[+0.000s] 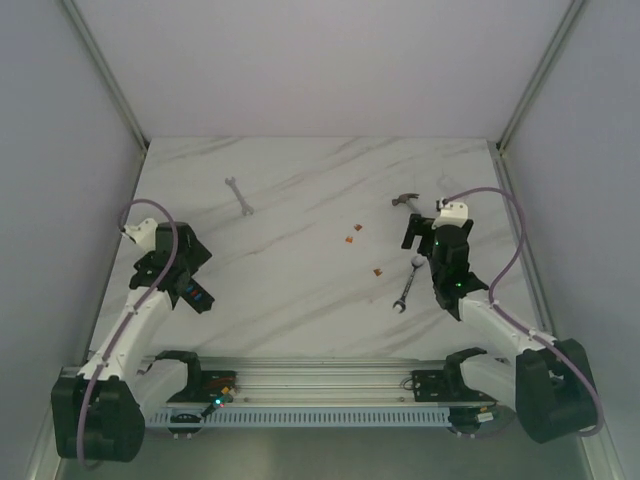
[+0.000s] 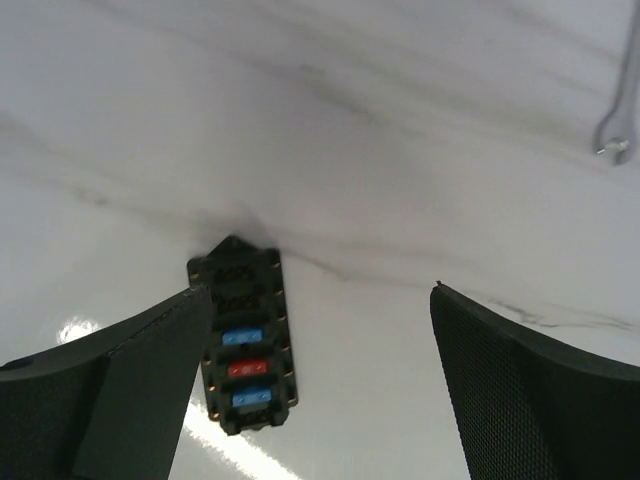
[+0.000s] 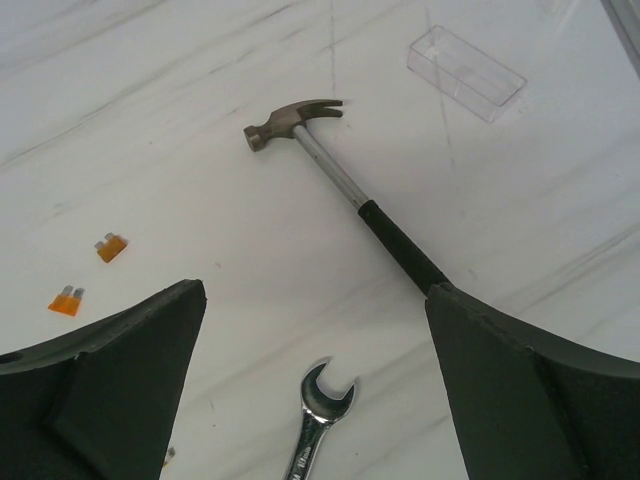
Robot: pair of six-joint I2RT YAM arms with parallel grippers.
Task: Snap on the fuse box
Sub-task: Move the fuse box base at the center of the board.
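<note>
Low in the left wrist view, left of centre, the fuse box point(image 2: 243, 345) lies flat on the marble desk point(image 1: 300, 200). Blue and red fuses sit in its near slots, and its left edge is hidden behind one finger. The left end effector point(image 2: 318, 300) hangs above it, jaws spread wide and empty. The right end effector point(image 3: 315, 295) is also wide open and holds nothing. Ahead of it lie a claw hammer point(image 3: 345, 190), a combination wrench point(image 3: 318, 415), three loose orange fuses point(image 3: 111, 246) and, at upper right, a clear plastic rectangular piece point(image 3: 465, 72).
</note>
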